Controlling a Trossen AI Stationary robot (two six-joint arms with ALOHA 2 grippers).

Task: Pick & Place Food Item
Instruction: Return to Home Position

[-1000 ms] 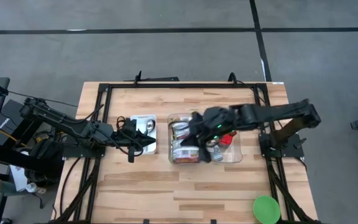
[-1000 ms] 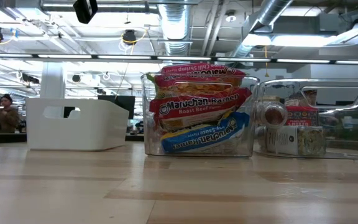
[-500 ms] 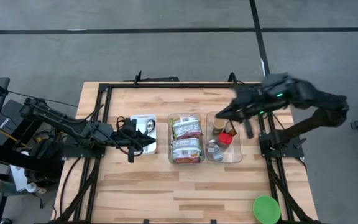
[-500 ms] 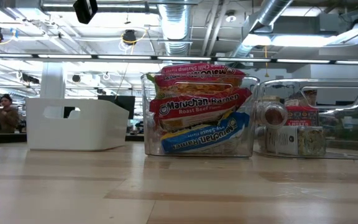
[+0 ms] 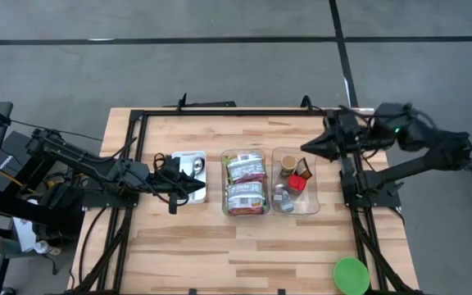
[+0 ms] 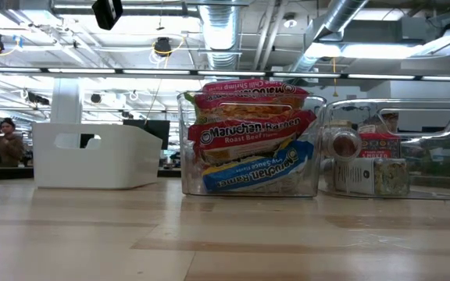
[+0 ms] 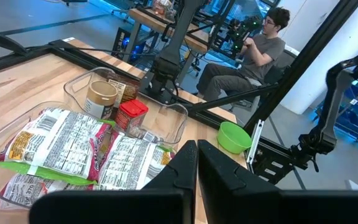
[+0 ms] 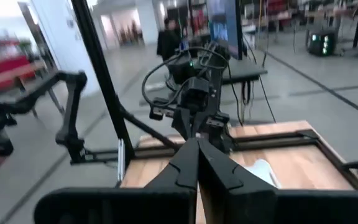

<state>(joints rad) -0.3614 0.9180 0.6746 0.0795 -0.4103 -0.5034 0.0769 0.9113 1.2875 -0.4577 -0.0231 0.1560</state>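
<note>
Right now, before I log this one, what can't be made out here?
1. White bin contents: in the low view its opaque wall hides them; in the high view the left claw covers part.
2. Labels on the containers in the right transparent bin: high view, too small.
3. Right claw: low view, outside the frame.

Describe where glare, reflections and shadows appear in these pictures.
Low view: bright ceiling lights shine behind; they glint on the right transparent bin and leave a pale sheen on the table. High view: even light, no hard shadows on the wood. Right wrist view: the white wall behind is washed out.
</note>
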